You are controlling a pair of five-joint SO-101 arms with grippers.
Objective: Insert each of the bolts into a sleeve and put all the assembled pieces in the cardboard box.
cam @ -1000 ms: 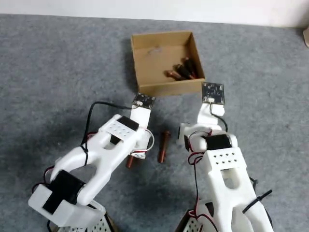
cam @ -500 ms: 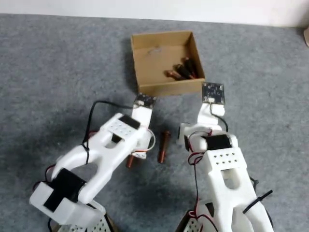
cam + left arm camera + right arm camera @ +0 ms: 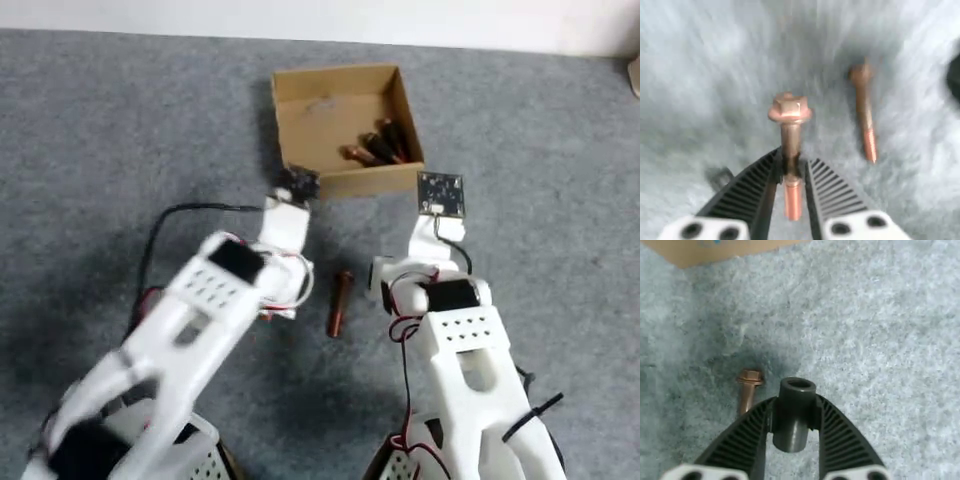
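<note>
Copper bolt (image 3: 790, 120) is clamped by its shank in the left gripper (image 3: 791, 160). Jaws narrow and tight on it, hex head pointing away from the wrist, plain tip poking out on the wrist side. It looks lifted off the grey carpet-like table top (image 3: 120, 150).

Dark sleeve (image 3: 795, 417) is pinched in the right gripper (image 3: 795, 401), jaws closed round its body, open bore facing outward w/ nothing blocking it.

2nd bolt (image 3: 339, 303) lies loose on the table btwn the two arms, short of the cardboard box (image 3: 340, 183). Box stands toward the far edge, abt mid-width. Several finished pieces (image 3: 380, 145) lie inside, by the wall on the right arm's side.

Step in hand, prob: mating, since each arm has its half.

Next move needs:
- bolt tip and sleeve bore brought onto one axis, then pushed together
- likely a wrist turn on the left, as the head end leads and only a short bit of tip is free
- a steady right arm, since a slight misalign would jam the tip on the sleeve rim

After that it's drop in the box, then the loose bolt.
</note>
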